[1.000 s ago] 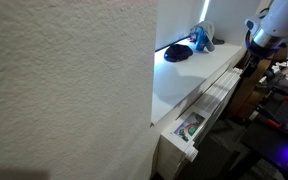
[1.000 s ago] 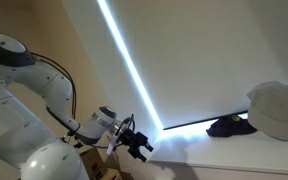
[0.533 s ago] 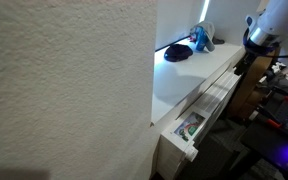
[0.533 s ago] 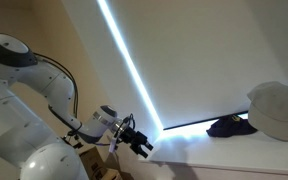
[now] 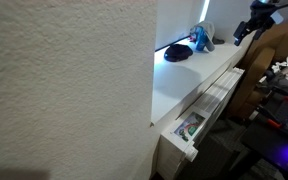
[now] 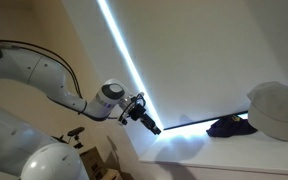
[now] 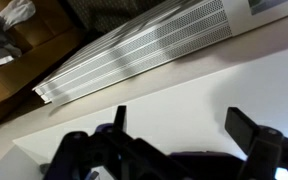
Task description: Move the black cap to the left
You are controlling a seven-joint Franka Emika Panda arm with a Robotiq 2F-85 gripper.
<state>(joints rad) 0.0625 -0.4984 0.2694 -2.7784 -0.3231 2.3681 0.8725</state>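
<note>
The black cap [image 5: 178, 52] lies low and dark at the far end of the white counter [image 5: 189, 85], beside a taller blue toy-like item [image 5: 201, 38]. In an exterior view the cap [image 6: 229, 126] lies at the right, against a pale fabric hat [image 6: 276, 108]. My gripper [image 5: 240, 36] is in the air to the right of the cap and well apart from it. In an exterior view it [image 6: 155, 128] hangs over the counter's left end. In the wrist view the gripper [image 7: 184, 125] is open and empty over bare white counter [image 7: 174, 90]; the cap shows at the bottom edge of that view.
A slatted grey panel [image 7: 144, 50] runs along the counter's edge [image 5: 219, 90]. The end of a white radiator with a coloured picture on top sticks out below. A textured white wall [image 5: 64, 80] fills the left. Dark equipment [image 5: 279, 100] stands at the right.
The arm has swung upward, and the gripper now points toward the cap. The cap and the blue item have not moved.
</note>
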